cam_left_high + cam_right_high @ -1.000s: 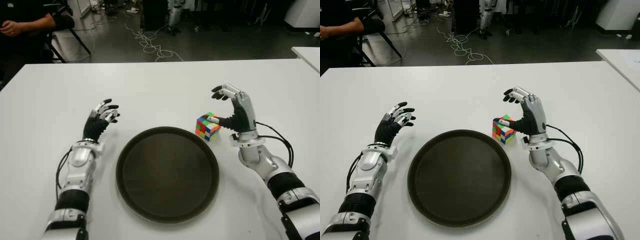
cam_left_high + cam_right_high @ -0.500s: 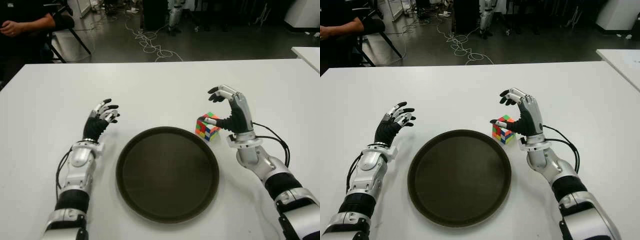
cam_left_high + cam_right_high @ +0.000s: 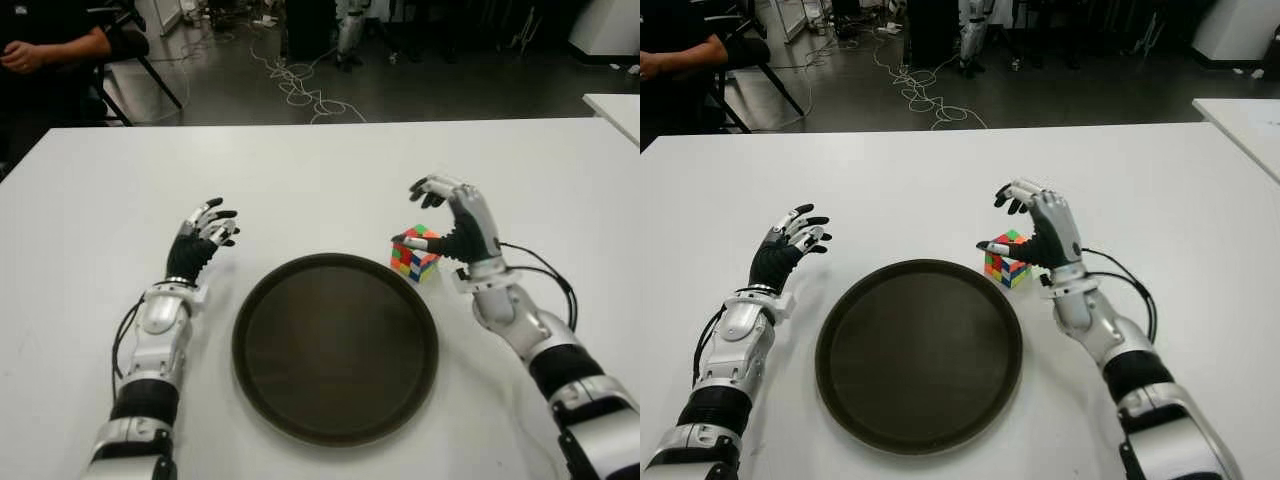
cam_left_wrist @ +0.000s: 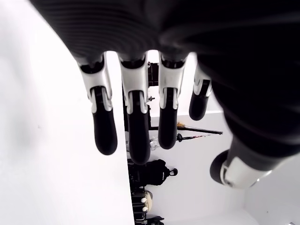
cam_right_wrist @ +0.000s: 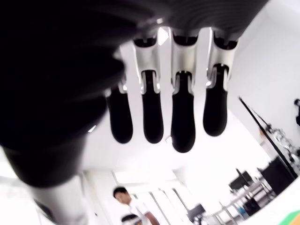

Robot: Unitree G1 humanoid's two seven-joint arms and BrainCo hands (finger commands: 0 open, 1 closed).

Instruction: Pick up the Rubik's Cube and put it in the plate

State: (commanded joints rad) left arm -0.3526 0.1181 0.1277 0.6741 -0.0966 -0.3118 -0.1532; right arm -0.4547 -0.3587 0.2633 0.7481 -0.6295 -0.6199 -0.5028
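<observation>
The Rubik's Cube (image 3: 417,254) stands on the white table (image 3: 300,180), just past the far right rim of the round dark plate (image 3: 335,350), which holds nothing. My right hand (image 3: 408,214) is open and arches over the cube: its fingers (image 5: 183,117) hover above the far side, and the thumb reaches to the cube's top left corner. The cube is not gripped. Only a green and orange corner of the cube (image 5: 293,218) shows in the right wrist view. My left hand (image 3: 226,228) shows left of the plate, fingers (image 4: 136,126) relaxed and holding nothing.
A person (image 3: 50,40) sits at the far left beyond the table, beside a chair. Cables (image 3: 300,85) lie on the dark floor behind. The corner of a second white table (image 3: 615,105) shows at the far right.
My right hand has shifted left over the cube, with the thumb coming round to its left corner. The cube, plate and left hand have not moved.
</observation>
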